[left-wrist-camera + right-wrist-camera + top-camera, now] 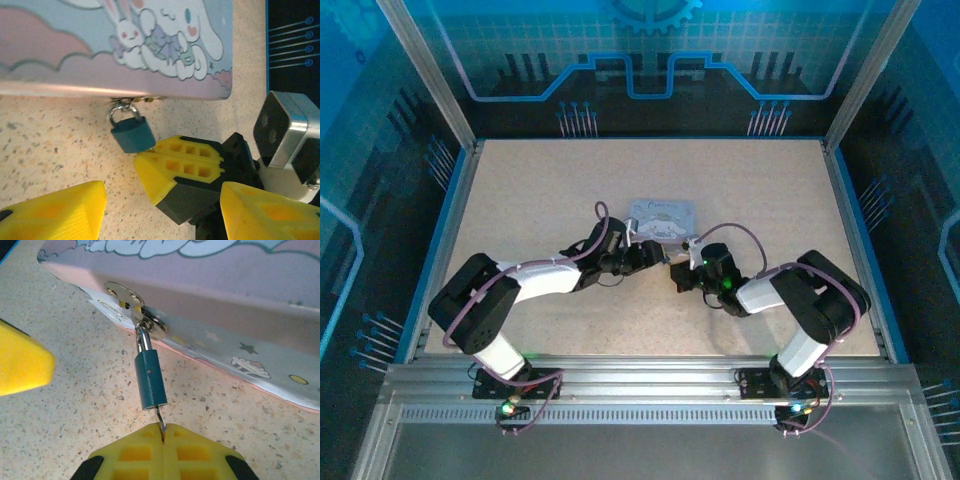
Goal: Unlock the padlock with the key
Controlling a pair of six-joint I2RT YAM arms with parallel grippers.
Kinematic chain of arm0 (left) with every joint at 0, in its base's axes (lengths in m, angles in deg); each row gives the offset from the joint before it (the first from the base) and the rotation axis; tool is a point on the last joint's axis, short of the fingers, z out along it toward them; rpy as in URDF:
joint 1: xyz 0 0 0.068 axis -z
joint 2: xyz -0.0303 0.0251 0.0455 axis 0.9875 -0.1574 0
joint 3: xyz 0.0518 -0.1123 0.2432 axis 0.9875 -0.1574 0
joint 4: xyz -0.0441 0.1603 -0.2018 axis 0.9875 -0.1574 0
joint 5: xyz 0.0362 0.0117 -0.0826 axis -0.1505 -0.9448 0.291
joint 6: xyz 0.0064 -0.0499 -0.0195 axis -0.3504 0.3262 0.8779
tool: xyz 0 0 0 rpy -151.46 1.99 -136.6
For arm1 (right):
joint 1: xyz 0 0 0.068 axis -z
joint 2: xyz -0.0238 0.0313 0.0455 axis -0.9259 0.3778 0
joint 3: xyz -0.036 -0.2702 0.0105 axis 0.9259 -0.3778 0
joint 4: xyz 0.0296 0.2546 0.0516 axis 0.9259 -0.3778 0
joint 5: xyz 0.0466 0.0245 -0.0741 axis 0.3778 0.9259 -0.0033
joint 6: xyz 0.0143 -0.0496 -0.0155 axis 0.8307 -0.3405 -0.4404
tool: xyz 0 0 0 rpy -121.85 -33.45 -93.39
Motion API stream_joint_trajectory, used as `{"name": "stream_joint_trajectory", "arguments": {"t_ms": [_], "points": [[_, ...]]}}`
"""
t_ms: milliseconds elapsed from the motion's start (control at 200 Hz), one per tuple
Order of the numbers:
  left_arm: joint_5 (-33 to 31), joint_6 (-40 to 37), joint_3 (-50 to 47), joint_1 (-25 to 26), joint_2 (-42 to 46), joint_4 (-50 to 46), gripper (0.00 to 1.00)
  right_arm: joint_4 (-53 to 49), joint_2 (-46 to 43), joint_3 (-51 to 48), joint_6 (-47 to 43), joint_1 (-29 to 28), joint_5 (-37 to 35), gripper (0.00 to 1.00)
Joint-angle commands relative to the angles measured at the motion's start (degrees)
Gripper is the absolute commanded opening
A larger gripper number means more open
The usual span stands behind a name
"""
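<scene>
Just one padlock (150, 380), one key (159, 420) pinched by right end effector (163, 432); left end effector (650, 255) gapes empty.

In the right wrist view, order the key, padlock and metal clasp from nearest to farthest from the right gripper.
1. key, pinched in the right gripper.
2. padlock, directly above the key.
3. metal clasp, higher, on the tin edge.
</scene>
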Motion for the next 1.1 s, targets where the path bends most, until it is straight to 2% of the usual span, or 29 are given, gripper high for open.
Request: {"name": "stream_joint_trajectory", "arguments": {"t_ms": [0,260,595,770,1096], "points": [[-1.48,3.82,-2.72,-0.32,1.81,2.73,0.61,-5.54,-2.98,1.79,1.15,-0.47,2.43,0.00],[-3.10,11.17,-7.27,0.45,0.31,12.65,0.52,-15.86,-5.50,5.31,4.19,-0.43,4.70,0.00],[-3.92,15.36,-7.78,0.95,-2.60,18.89,0.51,-28.27,-8.09,10.16,6.27,-0.38,6.81,0.00],[-4.71,16.73,-7.74,1.21,-3.38,19.55,0.52,-32.30,-7.60,12.70,8.81,-0.37,8.23,0.00],[-6.32,21.25,-8.69,1.65,-4.50,18.48,0.52,-33.77,-7.12,13.95,15.30,-0.05,9.29,0.00]]}}
